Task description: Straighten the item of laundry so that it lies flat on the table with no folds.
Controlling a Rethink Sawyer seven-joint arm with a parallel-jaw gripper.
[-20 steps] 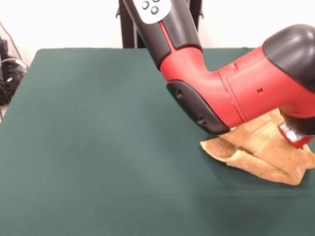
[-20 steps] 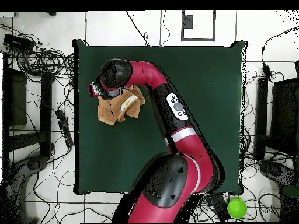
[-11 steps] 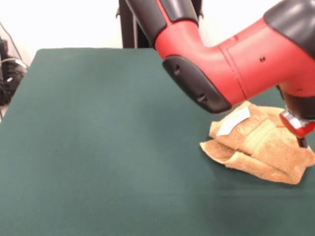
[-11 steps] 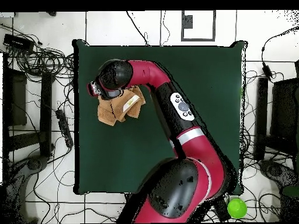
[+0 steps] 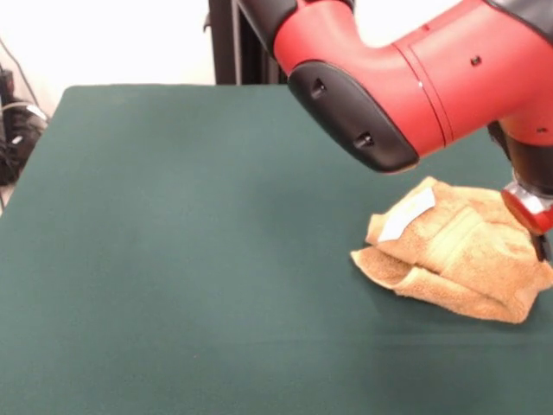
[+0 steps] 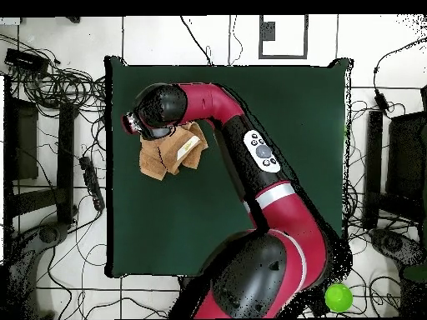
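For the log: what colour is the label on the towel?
White, on the golden-orange towel; the label shows best in the front view.

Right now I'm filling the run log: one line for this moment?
towel: bunched, folded, label up | tool: at towel's edge, grip unclear | table: towel near one side

A crumpled towel (image 5: pixel 454 259) lies on the green table (image 5: pixel 173 259).
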